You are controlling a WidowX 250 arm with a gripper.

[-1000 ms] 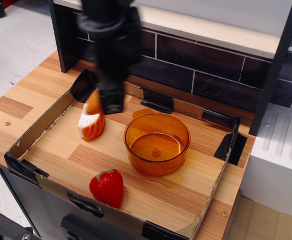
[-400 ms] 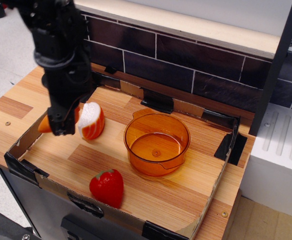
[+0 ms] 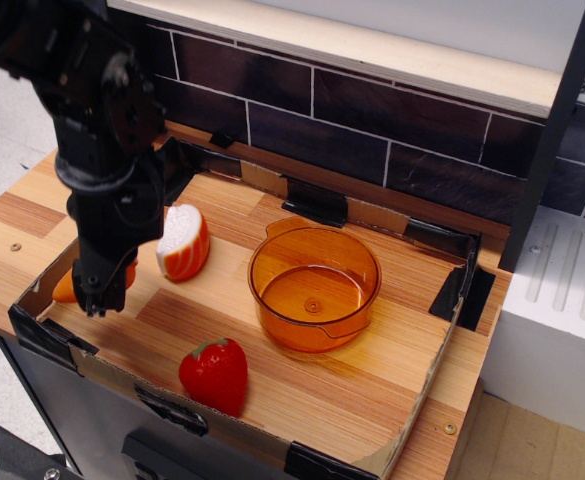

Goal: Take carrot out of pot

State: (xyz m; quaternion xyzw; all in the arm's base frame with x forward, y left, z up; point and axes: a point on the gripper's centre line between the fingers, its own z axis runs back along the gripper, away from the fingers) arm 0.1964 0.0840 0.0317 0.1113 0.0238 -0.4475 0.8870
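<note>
The amber translucent pot stands empty in the middle of the cardboard-edged tray. My black gripper is at the tray's front left corner, low over the wooden floor. It is shut on the small orange carrot, whose tip sticks out to the left of the fingers, near the left cardboard wall. The carrot is well left of the pot and outside it. Most of the carrot is hidden behind the gripper.
An orange-and-white sushi piece lies just right of the gripper. A red strawberry lies at the tray's front. A low cardboard wall rims the tray. A dark tiled wall stands behind, and a white block at the right.
The gripper has carried the carrot from behind the sushi piece leftward and forward, then lower, to the tray's front left corner. The pot, sushi and strawberry have not moved.
</note>
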